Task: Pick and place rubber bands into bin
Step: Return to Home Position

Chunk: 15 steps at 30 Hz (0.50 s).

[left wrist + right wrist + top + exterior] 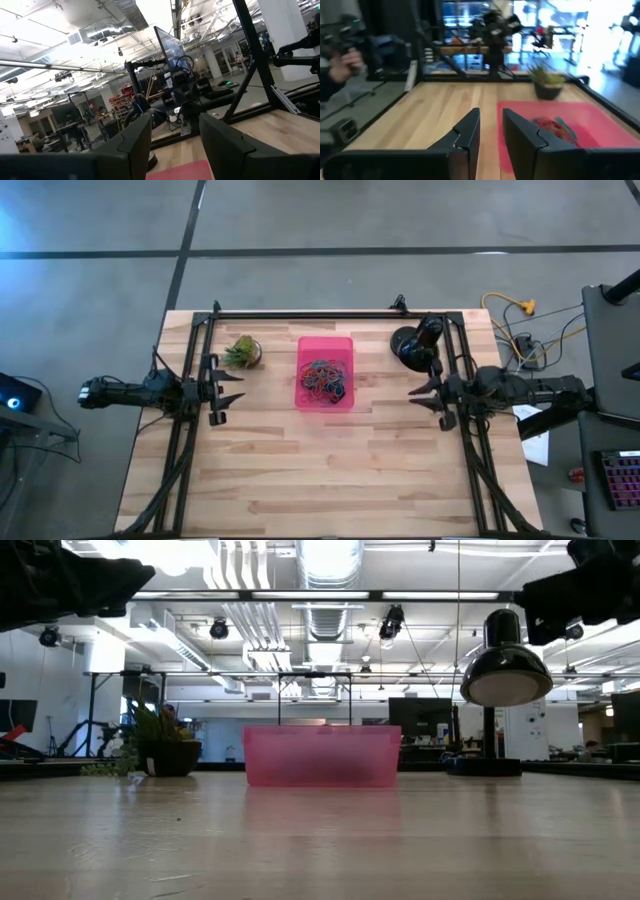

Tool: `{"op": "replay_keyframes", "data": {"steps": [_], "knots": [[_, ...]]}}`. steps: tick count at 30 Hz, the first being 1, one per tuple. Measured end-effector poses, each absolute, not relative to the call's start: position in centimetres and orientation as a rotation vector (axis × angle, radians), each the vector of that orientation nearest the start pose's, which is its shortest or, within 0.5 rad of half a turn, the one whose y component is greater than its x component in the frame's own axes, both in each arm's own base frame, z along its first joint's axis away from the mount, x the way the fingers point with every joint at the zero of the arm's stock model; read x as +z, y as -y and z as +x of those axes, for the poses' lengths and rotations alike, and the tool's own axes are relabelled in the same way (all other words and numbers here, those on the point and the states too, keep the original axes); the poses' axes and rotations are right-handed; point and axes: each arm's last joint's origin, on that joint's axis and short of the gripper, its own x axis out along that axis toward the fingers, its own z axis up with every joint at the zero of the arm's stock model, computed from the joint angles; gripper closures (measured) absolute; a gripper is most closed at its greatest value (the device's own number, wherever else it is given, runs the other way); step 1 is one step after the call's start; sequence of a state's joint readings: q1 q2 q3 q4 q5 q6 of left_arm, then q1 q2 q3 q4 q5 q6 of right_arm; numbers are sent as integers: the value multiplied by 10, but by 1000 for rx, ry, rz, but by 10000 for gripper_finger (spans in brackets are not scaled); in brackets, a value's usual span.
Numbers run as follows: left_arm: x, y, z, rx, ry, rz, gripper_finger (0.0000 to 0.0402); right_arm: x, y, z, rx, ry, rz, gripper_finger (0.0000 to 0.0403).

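Both arms sit drawn to the sides of the wooden surface [330, 470], the left hand [236, 388] and right hand [420, 391] each parted and holding nothing. Between them, towards the far edge, stands the pink bin [325, 373]. Little looks at risk, though a careless swing of the right arm could clip the black lamp [408, 345] just beside it. The rubber bands [322, 381] lie heaped inside the bin, a tangle of red, blue and orange loops.

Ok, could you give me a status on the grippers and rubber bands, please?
Left gripper open, left of pink bin; right gripper open, on its right. Rubber bands heaped inside. Plant, lamp flank bin, not touching.
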<state>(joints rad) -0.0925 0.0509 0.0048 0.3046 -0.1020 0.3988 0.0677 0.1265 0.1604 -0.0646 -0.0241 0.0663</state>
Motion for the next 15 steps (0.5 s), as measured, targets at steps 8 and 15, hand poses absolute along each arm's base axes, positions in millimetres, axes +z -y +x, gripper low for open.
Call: {"op": "replay_keyframes", "data": {"steps": [8,15], "knots": [[190,6,97,60,251,372,249,222,-10,93,181,59,-46,334],[190,6,97,62,253,372,249,244,-9,85,181,61,5,335]]}}
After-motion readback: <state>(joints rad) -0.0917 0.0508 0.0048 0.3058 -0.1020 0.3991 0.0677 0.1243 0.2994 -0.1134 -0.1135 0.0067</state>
